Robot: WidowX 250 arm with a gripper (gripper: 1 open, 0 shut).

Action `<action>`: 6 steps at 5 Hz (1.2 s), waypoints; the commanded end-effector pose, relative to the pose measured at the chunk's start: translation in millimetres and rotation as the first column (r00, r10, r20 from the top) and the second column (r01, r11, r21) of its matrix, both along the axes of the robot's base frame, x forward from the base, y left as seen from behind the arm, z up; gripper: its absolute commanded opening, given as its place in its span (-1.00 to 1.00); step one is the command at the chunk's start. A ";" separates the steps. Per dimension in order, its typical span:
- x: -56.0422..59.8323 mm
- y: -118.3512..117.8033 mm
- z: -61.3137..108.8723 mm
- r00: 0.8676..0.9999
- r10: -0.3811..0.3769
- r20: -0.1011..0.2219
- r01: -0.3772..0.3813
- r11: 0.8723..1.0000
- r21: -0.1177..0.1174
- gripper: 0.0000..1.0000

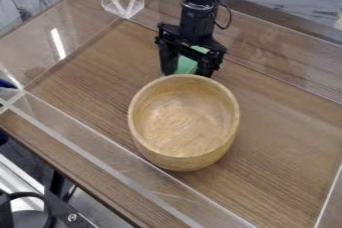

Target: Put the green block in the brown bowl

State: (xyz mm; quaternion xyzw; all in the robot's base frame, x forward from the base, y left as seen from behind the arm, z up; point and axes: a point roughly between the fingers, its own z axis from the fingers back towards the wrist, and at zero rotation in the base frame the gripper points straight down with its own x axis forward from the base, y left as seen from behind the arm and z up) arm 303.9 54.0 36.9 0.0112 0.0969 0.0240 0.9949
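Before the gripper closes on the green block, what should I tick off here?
1. Gripper open: ok.
2. Fingers on either side of the green block: ok.
3. Block lying on the table, not yet lifted: ok.
4. Fingers low enough to grip it: cannot tell.
5. Brown bowl upright and empty: ok.
6. Bowl's far rim clear of the fingers: cannot tell, they look very close.
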 end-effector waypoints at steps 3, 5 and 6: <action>17.6 11.7 9.9 0.995 -0.013 0.095 0.015 1.000 -0.018 1.00; 22.3 13.3 4.2 0.994 -0.017 0.104 0.019 1.000 -0.021 1.00; 23.6 13.2 2.1 0.994 -0.018 0.108 0.021 0.999 -0.025 -1.00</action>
